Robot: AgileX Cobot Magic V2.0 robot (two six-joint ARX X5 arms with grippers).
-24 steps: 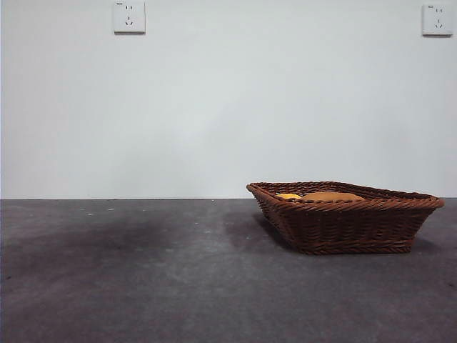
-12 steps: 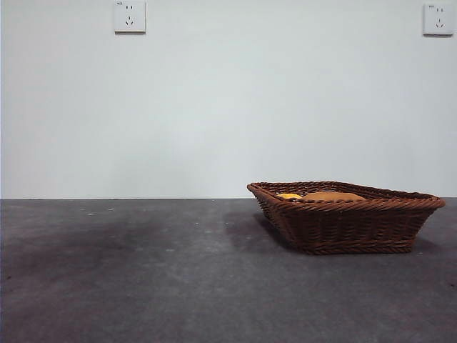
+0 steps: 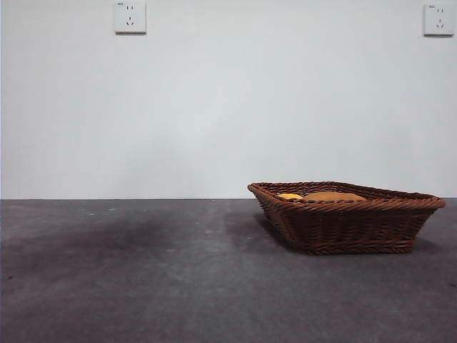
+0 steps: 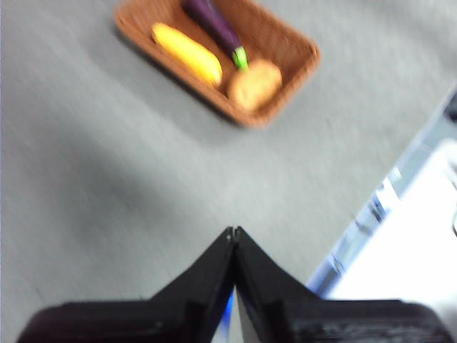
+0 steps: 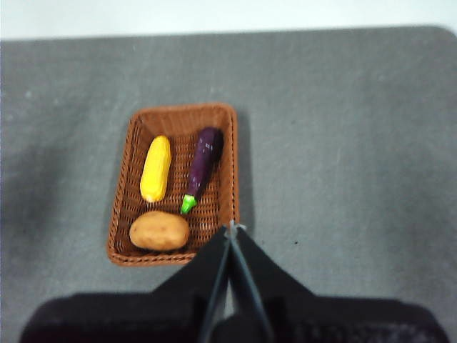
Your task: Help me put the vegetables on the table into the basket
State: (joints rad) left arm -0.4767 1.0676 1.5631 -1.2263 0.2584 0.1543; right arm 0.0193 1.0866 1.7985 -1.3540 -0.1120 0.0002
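— Where are the vegetables?
— In the basket [image 5: 176, 184] on the surface [image 5: 343, 143]: eggplant [image 5: 202, 166] and corn [image 5: 156, 168] lie lengthwise side by side, eggplant's green stem toward the potato [image 5: 158, 231].
— The tools?
— Left tool [image 4: 233, 232] and right tool [image 5: 232, 227] are both closed, empty, held high above the surface. No readable writing.

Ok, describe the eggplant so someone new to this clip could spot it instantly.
Find the brown wicker basket on the grey table. Three vegetables lie inside: the eggplant lies beside the yellow corn, its green stem tip pointing toward the potato. It is the only long, glossy, dark-purple one.
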